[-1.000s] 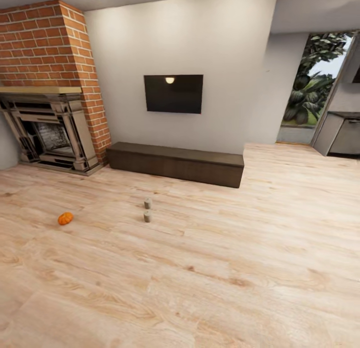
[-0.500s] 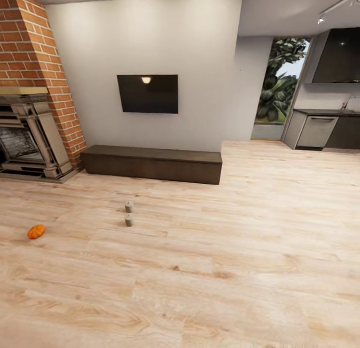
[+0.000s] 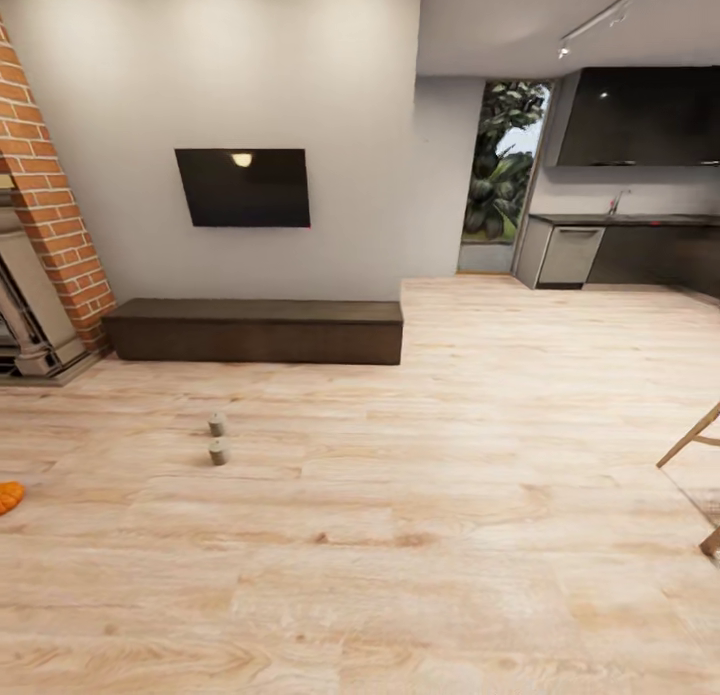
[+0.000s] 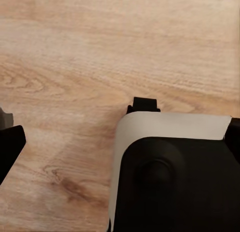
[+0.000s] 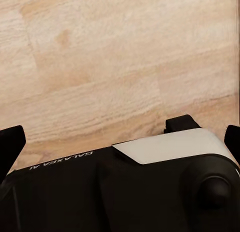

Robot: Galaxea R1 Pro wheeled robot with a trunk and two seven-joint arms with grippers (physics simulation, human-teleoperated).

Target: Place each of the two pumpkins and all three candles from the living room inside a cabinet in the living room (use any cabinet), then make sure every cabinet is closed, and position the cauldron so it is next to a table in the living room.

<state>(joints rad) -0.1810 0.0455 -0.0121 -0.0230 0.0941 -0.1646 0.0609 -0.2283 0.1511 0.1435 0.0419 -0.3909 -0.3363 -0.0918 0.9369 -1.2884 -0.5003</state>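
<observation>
The long dark cabinet stands shut against the far wall under a television. Two candles stand close together on the wooden floor before it. One pumpkin lies far left. Either end effector's state cannot be told.

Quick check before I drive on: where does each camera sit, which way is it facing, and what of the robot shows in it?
Head view: high on the robot, facing the cabinet under the TV, two candles and a pumpkin on the floor.
Left wrist view: on the left arm, pointing down at floor planks; black-and-white robot body shows.
Right wrist view: on the right arm, pointing down at planks; robot body shows.
Shared: both wrist views see the same wood floor.
</observation>
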